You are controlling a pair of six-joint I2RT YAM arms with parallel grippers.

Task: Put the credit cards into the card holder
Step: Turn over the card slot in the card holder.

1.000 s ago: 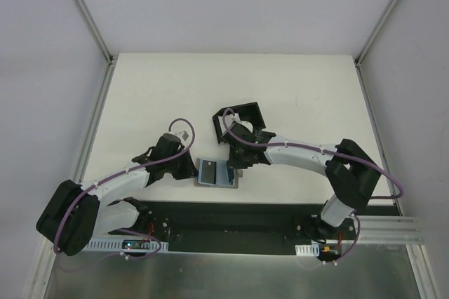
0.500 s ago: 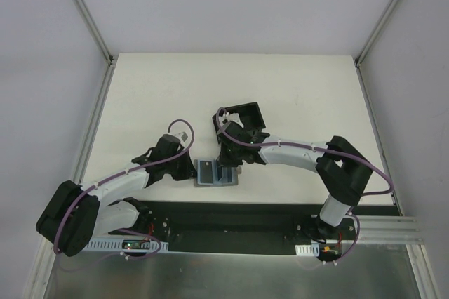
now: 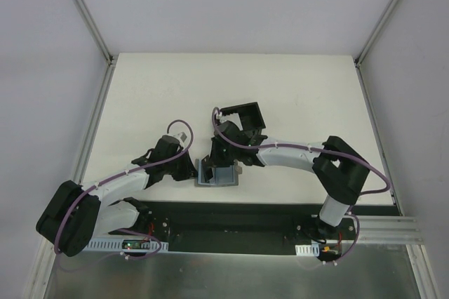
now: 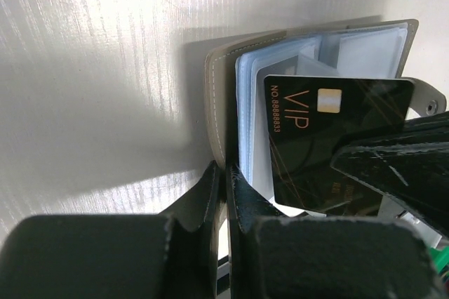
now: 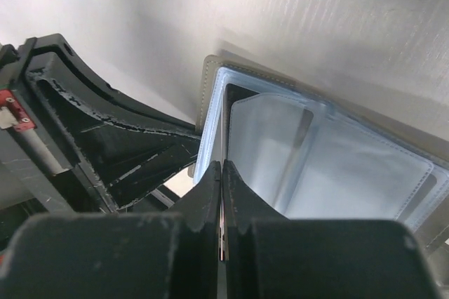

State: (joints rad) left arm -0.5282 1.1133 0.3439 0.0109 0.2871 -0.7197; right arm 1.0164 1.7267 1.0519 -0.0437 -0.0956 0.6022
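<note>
Card (image 4: 330, 137) standing among the wallet (image 4: 217, 102) sleeves, both hands clamped.
On the white worktop (image 3: 295, 95), the left hand (image 4: 224, 176) is closed on the wallet's grey stitched cover. The right hand (image 5: 222, 173) is closed edge-on over the card, which stands partway in the clear sleeves (image 5: 337, 165). A black thin-walled box sits just behind the right wrist, apart from the wallet. My read is that the card is being put into the wallet's sleeves, though this moment alone cannot rule out the reverse. To do it well, push straight into the sleeve's mouth so the floppy, glossy plastic neither buckles nor drags. Hold the cover steady and pinch near the card's edge. The card is thin, stiff, dark and shiny with gold "VIP" lettering; the cover looks like soft matte leatherette.
</note>
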